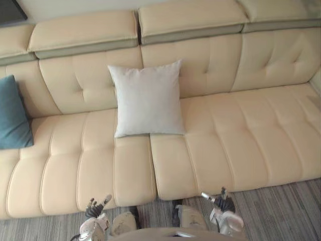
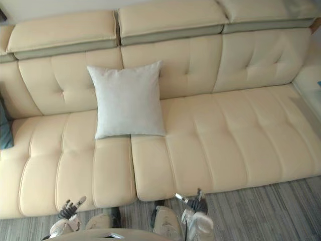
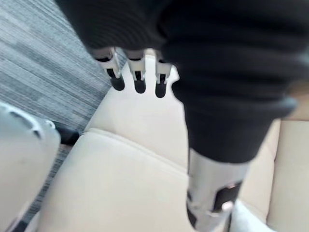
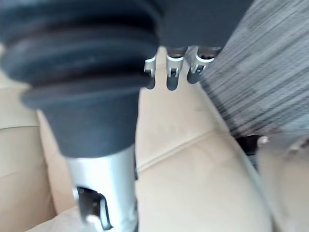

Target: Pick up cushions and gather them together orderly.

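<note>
While I am holding both hands low at the front edge of the sofa (image 1: 241,135), neither is gripping anything: my left hand (image 1: 95,206) and my right hand (image 1: 221,202) are both hanging with relaxed, empty fingers.

The white cushion (image 1: 147,99) is leaning upright against the backrest (image 1: 210,63), ahead of both hands and across the seat. It is lying up and to the right of my left hand, and up and to the left of my right hand. I am judging the left hand to be the nearer one. The cushion is looking square, so no long axis is deciding the grasp; its lower edge is resting on the seat.

The teal cushion (image 1: 11,114) is standing well off to the left of my left hand, also against the backrest. The left eye view is giving much of its breadth, while the right eye view is catching a sliver. The wrist views are adding what the head views are not: my fingers (image 3: 139,77) extended over the seat edge, with carpet (image 3: 43,72) beside them.
</note>
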